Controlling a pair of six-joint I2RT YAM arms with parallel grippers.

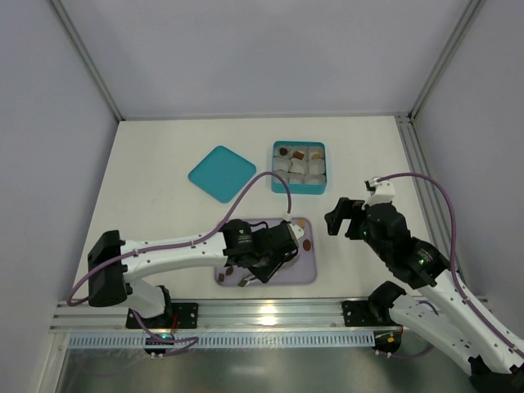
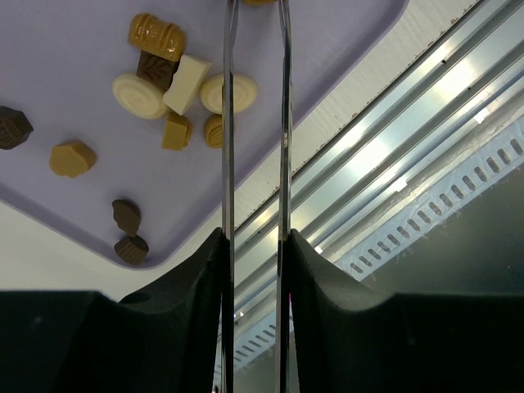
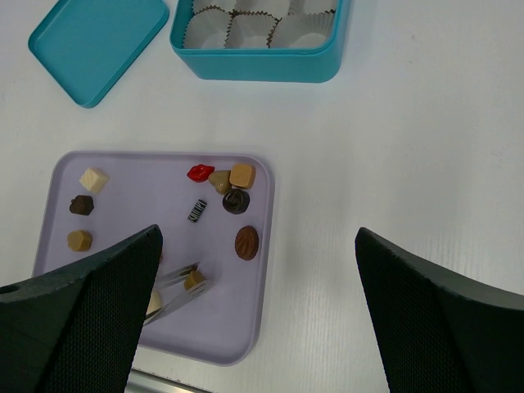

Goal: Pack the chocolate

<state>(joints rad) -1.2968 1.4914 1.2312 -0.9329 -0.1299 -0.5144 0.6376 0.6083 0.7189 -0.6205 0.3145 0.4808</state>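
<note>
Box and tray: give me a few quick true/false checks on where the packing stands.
1. The lid is on the box. False: it lies on the table to the left of the box.
2. The right pincer is open and empty. True.
3. Every cup in the box is filled. False: several are empty.
4. Chocolates lie on the tray. True.
5. The left pincer is over the box. False: it is over the tray.
</note>
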